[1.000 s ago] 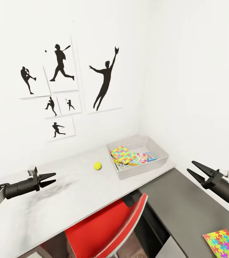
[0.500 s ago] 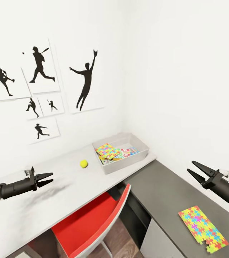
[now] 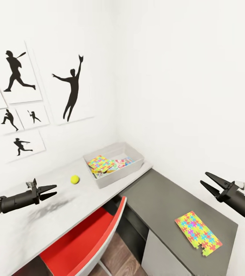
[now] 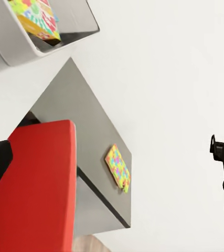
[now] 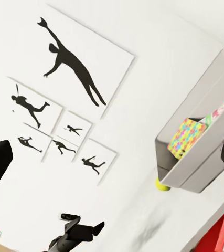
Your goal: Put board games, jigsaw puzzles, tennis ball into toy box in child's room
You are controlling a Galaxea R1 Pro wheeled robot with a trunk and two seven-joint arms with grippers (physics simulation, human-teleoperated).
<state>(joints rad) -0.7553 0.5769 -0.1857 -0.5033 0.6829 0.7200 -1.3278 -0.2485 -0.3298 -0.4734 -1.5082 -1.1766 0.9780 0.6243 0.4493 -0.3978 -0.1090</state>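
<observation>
White walls with black baseball-player pictures (image 3: 73,90) back the pale counter (image 3: 34,224) in the head view. On it the toy box (image 3: 114,164) holds a jigsaw puzzle (image 3: 100,163) and game boxes; the tennis ball (image 3: 74,179) lies just beside it. Another jigsaw puzzle (image 3: 198,234) lies on the lower dark cabinet (image 3: 164,199). Left gripper (image 3: 50,192) and right gripper (image 3: 208,181) hover, jaws apart and empty. A red chair (image 3: 82,245) sits below.

Left wrist view: the cabinet's puzzle (image 4: 118,168) beyond the chair.

Right wrist view: the box (image 5: 195,152), ball (image 5: 161,185) beside it.

Child's bedroom corner, baseball-player silhouette pictures (image 3: 73,89) on white wall, toy box (image 3: 113,163), jigsaw puzzle (image 3: 197,234), desk (image 3: 61,203)
</observation>
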